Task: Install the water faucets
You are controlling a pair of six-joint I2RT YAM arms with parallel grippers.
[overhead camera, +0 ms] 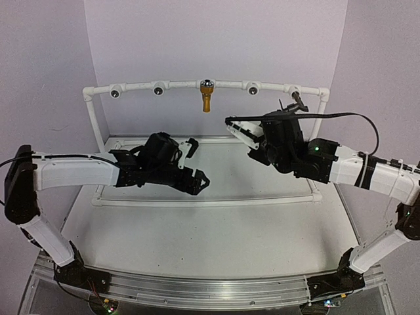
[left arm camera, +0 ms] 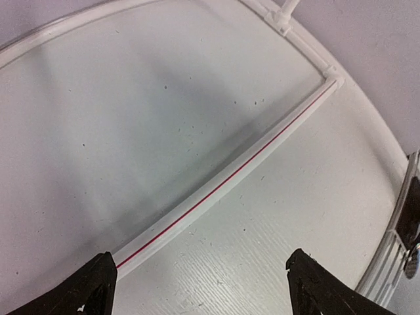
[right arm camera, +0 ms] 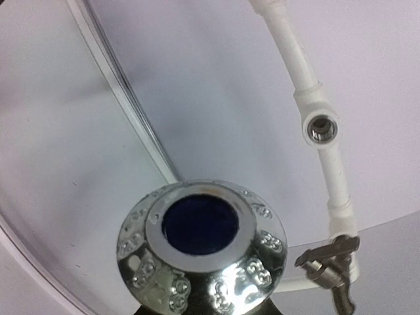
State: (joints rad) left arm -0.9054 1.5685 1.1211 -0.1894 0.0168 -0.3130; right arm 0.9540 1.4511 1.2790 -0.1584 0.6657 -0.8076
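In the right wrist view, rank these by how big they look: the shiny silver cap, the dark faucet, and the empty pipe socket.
1. Silver cap, largest, though it sits nearest the camera.
2. Dark faucet, partly cut off at the bottom edge.
3. Empty socket, smallest.

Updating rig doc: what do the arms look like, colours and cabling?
White tubular links, black joints and wrists on left arm and right arm. The right carries a looping black cable and a green light. The left gripper is black.

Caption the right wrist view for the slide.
Silver embossed round cap, dark blue centre, up close; behind, white pipe frame with open socket and dark grey faucet.
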